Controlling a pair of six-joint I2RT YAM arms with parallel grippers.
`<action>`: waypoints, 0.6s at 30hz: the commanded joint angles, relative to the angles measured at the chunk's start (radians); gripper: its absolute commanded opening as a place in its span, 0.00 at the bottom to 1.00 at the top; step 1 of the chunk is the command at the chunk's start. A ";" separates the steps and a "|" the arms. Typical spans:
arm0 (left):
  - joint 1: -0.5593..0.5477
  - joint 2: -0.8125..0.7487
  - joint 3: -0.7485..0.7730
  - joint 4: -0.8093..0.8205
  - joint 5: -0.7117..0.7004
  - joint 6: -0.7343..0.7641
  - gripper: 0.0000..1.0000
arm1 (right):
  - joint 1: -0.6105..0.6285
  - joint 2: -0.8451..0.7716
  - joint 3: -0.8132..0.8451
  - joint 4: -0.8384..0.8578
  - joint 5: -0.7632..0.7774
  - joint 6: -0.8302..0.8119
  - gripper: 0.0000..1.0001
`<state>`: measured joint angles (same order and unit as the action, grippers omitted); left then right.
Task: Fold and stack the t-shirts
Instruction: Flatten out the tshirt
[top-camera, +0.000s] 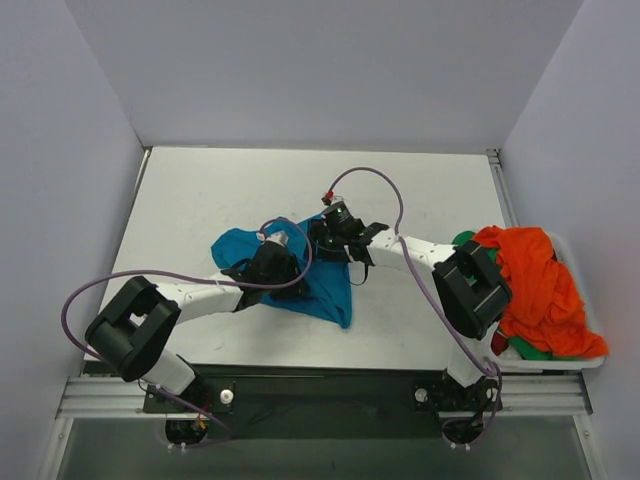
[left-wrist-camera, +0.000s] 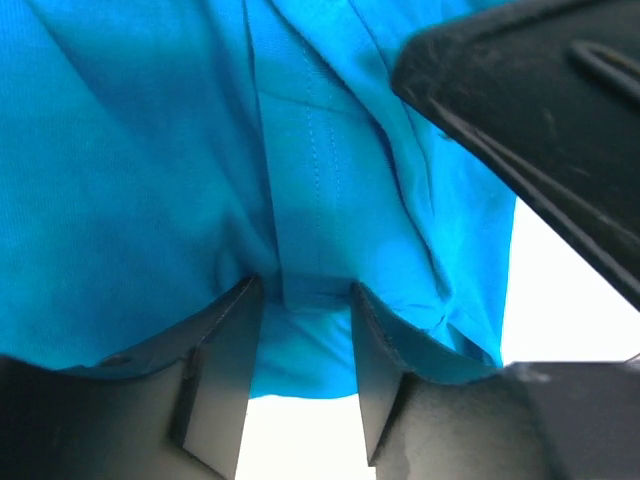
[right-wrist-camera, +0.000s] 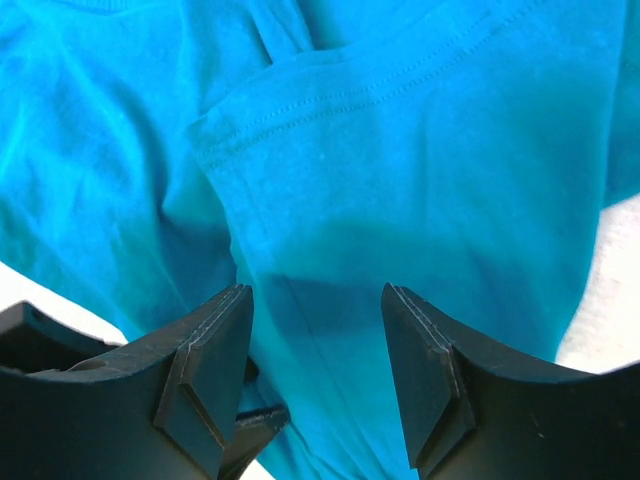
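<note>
Nothing looks folded or stacked yet: the teal-blue t-shirt (top-camera: 330, 292) lies rumpled on the table (top-camera: 220, 190) beneath both grippers, while the orange-red t-shirt (top-camera: 535, 285) and a green t-shirt (top-camera: 530, 350) sit heaped in a white bin (top-camera: 592, 362), well apart from the right gripper (right-wrist-camera: 315, 300). Only the wrist views show the jaws: the right gripper stands wide apart over a hemmed edge, holding nothing. The left gripper (left-wrist-camera: 305, 300) is set narrower with a stitched fold between its tips, though I cannot tell whether it pinches; only the top view shows the heap.
</note>
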<state>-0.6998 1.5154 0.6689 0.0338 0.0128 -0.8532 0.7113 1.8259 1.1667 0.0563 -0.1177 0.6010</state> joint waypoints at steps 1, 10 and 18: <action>-0.006 0.002 0.003 0.058 0.027 0.013 0.44 | 0.010 0.021 0.048 -0.015 -0.003 -0.001 0.54; -0.004 -0.027 -0.017 0.124 0.064 0.002 0.18 | 0.011 0.047 0.060 -0.024 0.001 0.008 0.45; -0.003 -0.113 -0.045 0.091 0.046 -0.007 0.00 | 0.002 0.023 0.040 -0.027 0.038 0.036 0.18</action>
<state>-0.6998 1.4670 0.6334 0.0933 0.0597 -0.8558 0.7147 1.8641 1.1877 0.0460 -0.1081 0.6197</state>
